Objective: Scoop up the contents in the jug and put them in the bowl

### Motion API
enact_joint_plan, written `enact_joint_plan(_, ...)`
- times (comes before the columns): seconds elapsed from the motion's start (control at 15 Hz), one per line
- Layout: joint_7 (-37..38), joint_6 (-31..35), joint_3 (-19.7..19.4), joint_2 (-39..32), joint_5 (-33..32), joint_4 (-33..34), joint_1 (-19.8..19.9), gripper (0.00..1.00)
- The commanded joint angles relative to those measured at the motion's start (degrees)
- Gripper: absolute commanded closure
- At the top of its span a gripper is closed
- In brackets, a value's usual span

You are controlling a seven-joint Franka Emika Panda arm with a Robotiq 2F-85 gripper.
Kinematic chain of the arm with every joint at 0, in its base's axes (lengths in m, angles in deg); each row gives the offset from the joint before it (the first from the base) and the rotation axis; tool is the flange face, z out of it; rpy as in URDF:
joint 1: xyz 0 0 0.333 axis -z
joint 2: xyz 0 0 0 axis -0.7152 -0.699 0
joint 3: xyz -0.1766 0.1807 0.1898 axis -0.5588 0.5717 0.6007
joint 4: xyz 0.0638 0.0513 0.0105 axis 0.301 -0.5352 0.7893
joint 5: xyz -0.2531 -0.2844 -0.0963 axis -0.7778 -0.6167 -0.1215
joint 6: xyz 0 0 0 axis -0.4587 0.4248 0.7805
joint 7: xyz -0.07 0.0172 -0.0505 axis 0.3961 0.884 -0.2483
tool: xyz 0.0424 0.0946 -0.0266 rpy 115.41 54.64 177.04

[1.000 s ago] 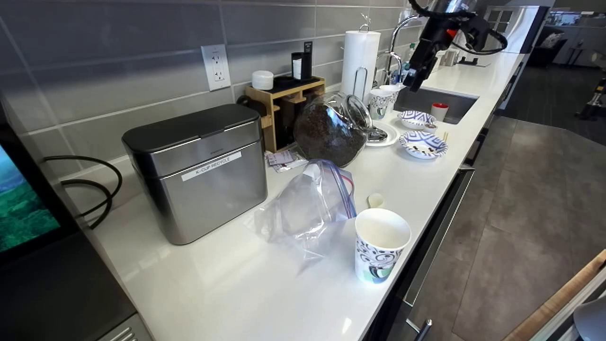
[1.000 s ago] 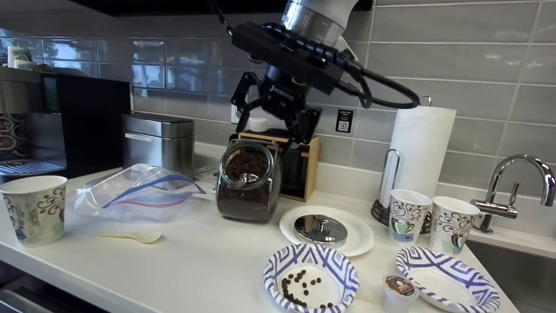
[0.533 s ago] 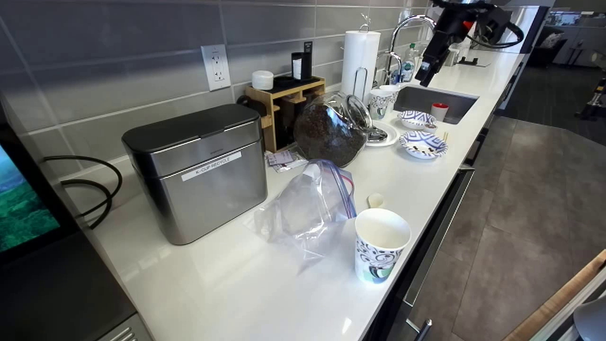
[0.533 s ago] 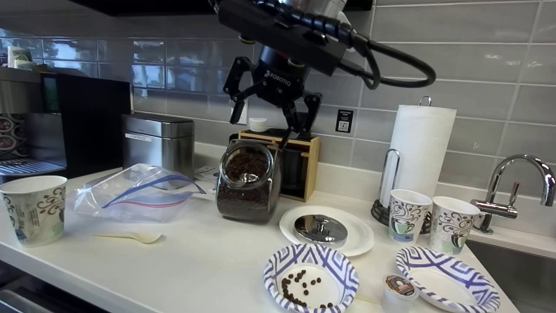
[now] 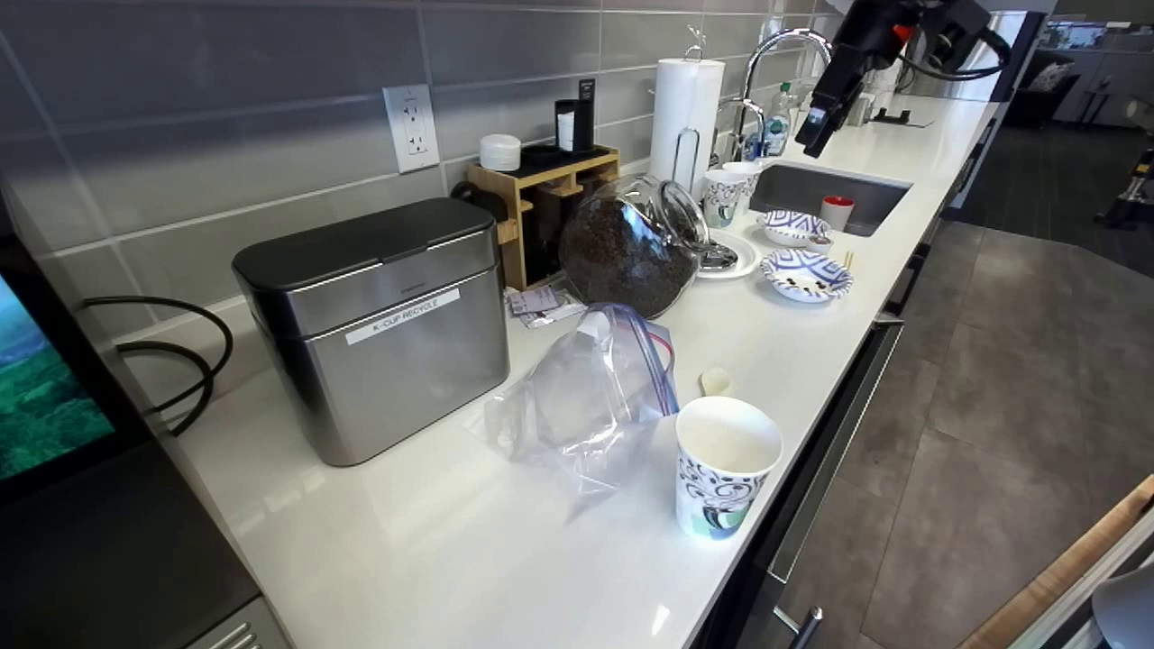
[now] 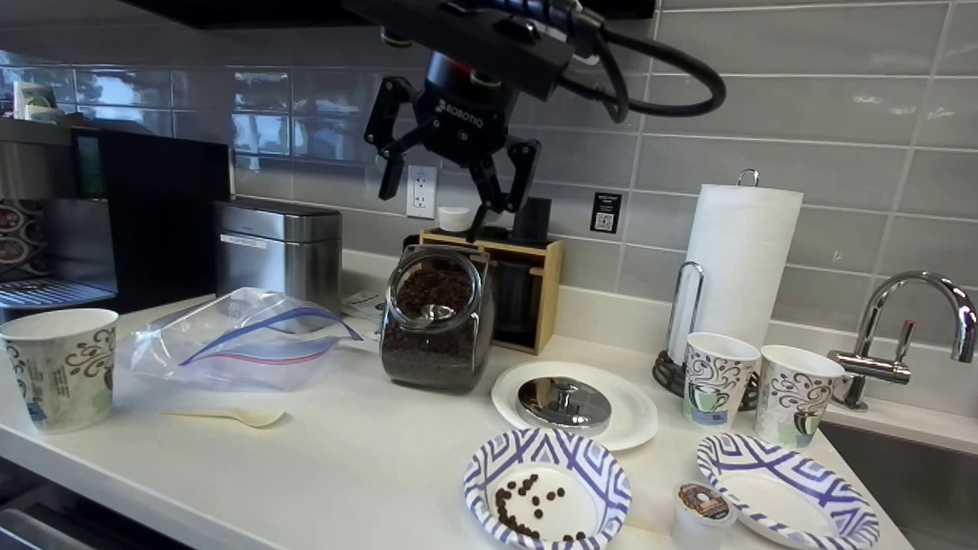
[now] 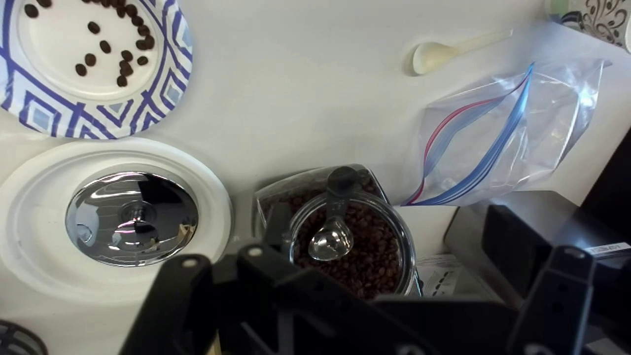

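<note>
Claw [image 6: 432, 206] hangs spread and empty, clear of the jug [image 6: 435, 359] on the table [image 6: 367, 458], scoop [image 7: 331, 242] lying inside, some beans [image 7: 126, 68] in the bowl [image 6: 546, 447], so I'd say started, plenty left!

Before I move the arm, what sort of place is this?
A kitchen, possibly an office one: I see a sink, a paper towel roll and a bin labelled K-CUP RECYCLE.

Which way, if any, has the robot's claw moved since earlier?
Yes: in an exterior view, the gripper has moved up and picture-left, away from the black wall sign.
</note>
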Motion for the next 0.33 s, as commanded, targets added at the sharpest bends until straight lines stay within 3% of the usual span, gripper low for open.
enact_joint_plan(0.0, 1.1, 0.0, -1.4, 0.4, -0.6, -0.2, -1.6, 0.00)
enact_joint_plan(0.27, 2.5, 0.0, -1.4, 1.2, -1.0, -0.7, -1.9, 0.00)
